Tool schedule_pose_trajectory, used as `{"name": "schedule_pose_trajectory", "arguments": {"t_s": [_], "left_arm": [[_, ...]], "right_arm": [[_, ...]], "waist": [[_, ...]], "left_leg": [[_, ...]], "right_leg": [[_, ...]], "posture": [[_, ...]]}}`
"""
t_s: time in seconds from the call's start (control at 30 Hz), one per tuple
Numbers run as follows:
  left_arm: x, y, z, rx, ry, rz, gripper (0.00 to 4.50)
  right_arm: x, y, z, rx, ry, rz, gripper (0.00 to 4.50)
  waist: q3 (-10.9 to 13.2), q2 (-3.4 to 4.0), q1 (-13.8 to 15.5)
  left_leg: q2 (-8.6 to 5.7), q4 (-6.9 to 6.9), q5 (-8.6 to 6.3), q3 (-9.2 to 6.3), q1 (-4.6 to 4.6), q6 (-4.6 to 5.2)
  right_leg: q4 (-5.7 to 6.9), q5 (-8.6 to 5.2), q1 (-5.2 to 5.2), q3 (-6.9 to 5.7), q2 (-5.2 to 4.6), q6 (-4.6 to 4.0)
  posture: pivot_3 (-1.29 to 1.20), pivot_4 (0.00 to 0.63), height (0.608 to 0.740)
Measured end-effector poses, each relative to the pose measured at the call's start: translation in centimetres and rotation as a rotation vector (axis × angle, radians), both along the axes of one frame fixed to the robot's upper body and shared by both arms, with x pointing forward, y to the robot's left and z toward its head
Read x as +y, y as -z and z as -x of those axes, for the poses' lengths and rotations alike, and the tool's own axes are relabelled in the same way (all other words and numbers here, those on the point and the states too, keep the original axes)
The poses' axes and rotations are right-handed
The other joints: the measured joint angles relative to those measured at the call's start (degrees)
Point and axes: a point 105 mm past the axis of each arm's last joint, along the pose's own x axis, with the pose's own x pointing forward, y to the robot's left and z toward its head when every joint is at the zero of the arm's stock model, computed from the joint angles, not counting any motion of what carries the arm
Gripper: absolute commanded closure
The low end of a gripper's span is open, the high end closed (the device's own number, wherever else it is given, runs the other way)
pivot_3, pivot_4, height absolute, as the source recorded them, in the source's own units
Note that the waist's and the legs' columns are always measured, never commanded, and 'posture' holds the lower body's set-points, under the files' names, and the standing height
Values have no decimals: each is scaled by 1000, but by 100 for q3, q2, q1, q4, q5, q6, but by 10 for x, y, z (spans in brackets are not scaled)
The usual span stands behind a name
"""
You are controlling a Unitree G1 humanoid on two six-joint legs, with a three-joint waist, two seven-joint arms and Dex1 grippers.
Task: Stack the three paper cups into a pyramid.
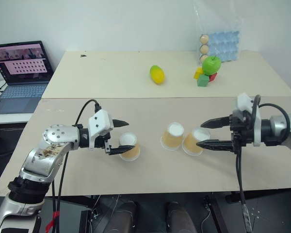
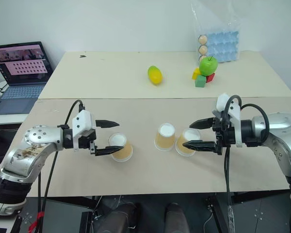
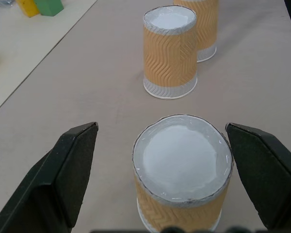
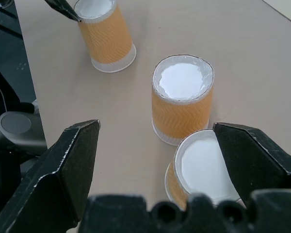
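Observation:
Three tan paper cups stand upside down in a loose row on the near table. The left cup (image 1: 129, 146) sits between the fingers of my left gripper (image 1: 131, 135), which is open with a gap on each side (image 3: 182, 165). The middle cup (image 1: 173, 136) stands free, close beside the right cup (image 1: 194, 142). My right gripper (image 1: 200, 134) is open around the right cup's top (image 4: 203, 167) without clamping it. In the right wrist view the middle cup (image 4: 182, 102) and the left cup (image 4: 106, 36) lie beyond.
On the far table lie a yellow-green mango-shaped fruit (image 1: 157, 74), a green apple (image 1: 211, 64) on coloured blocks (image 1: 202, 78), and an egg carton (image 1: 220, 44). An open laptop (image 1: 22, 68) sits on a side table at the left.

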Motion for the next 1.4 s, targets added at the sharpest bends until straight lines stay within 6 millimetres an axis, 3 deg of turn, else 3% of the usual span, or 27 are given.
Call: {"name": "schedule_pose_trajectory", "arguments": {"t_s": [0.3, 0.4, 0.5, 0.7, 0.93, 1.0, 1.2, 1.4], "left_arm": [[2, 9, -1, 20, -12, -18, 0], [3, 14, -1, 38, -18, -15, 678], [2, 16, -1, 41, -11, -14, 1633], [2, 14, -3, 29, -15, -11, 1633], [-2, -30, -24, -70, -43, 41, 1633], [-13, -63, -32, -90, -39, 129, 1633], [-40, -115, -27, -90, 56, 237, 1633], [-59, -134, -32, -26, 110, 275, 1633]], "right_arm": [[0, 1, 1, 2, 10, 3, 116], [0, -1, 1, -4, 16, -4, 0], [-1, -3, 1, -11, 19, -10, 0], [-1, -3, 2, -12, 23, -11, 0], [-4, -2, 4, -2, 27, -9, 0], [-5, 0, 5, 13, 30, -9, 0], [-13, 5, 9, 58, 66, -13, 0], [-29, 18, 18, 93, 125, -1, 0]], "waist": [[0, 0, -1], [0, 0, 0], [0, 0, 3], [0, 0, 2], [0, 0, 9], [2, -4, 17], [2, -4, 6], [2, -3, 4]], "left_leg": [[0, 0, 0, 0, 0, 0], [0, 0, 0, 0, 0, 0], [0, 0, 0, 0, 0, 0], [0, 0, 0, 0, 0, 0], [-2, 1, 1, 0, 0, 2], [-4, 8, 2, -1, -6, 3], [-4, 7, 17, -1, -4, 30], [-4, 8, 18, 0, 1, 28]], "right_leg": [[1, 0, 0, 0, 0, 0], [0, 0, 0, 0, 0, 0], [0, 0, 0, 0, 0, 0], [0, 0, 0, 0, 0, 1], [1, 0, 2, -2, 0, 1], [3, 0, 2, -7, 1, 3], [6, -1, 3, -6, 2, 5], [10, -22, 10, -4, 4, 40]], "posture": [[0, 150, 740], [0, 150, 740], [0, 150, 740], [0, 150, 740], [0, 150, 740], [0, 150, 740], [0, 150, 740], [0, 150, 740]]}}
